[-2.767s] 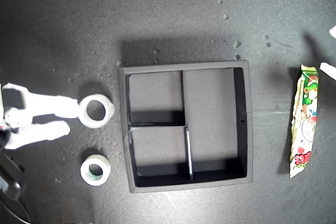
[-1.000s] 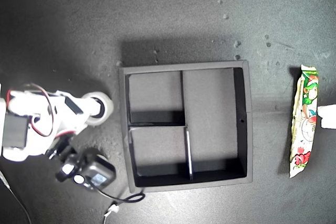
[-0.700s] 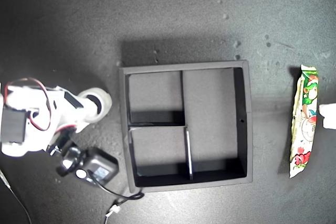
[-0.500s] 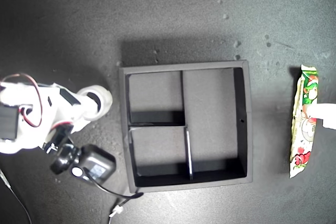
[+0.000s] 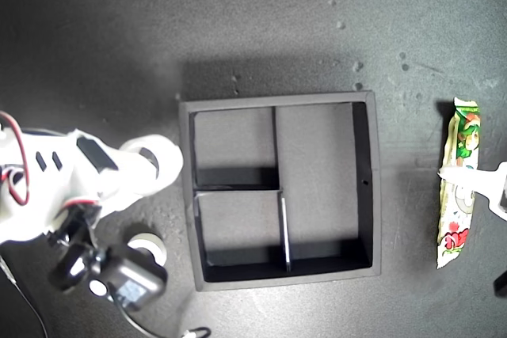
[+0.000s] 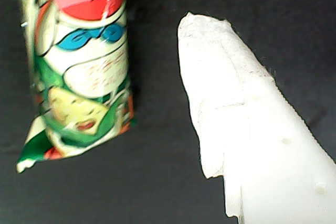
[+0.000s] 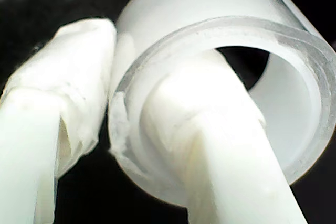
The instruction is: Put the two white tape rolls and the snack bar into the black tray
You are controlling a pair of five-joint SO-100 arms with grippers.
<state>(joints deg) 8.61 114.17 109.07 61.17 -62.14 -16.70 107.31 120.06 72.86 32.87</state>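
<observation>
Item, smaller white tape roll [image 5: 148, 247]: flat on the dark table [image 5: 261, 29] near the exterior view's lower left, partly hidden by the arm's black camera housing [image 5: 127, 284]; apart from the tray.

Item, black tray [image 5: 371, 176]: centre of the exterior view, all three compartments bare.

Item, snack bar [image 5: 459, 187]: lying lengthwise on the table at the exterior view's right, well apart from the tray.

Item, my first gripper [image 5: 474, 185]: over the bar's middle in the exterior view. Its wrist view shows one white finger [image 6: 231, 108] beside the wrapper [image 6: 81, 61], not touching; the other finger is out of frame, so the opening cannot be told.

Item, my second gripper [image 5: 146, 168]: just left of the tray in the exterior view, closed on the wider white tape roll [image 7: 220, 77], one finger [image 7: 215, 150] through its hollow centre, the other against its outer wall.
</observation>
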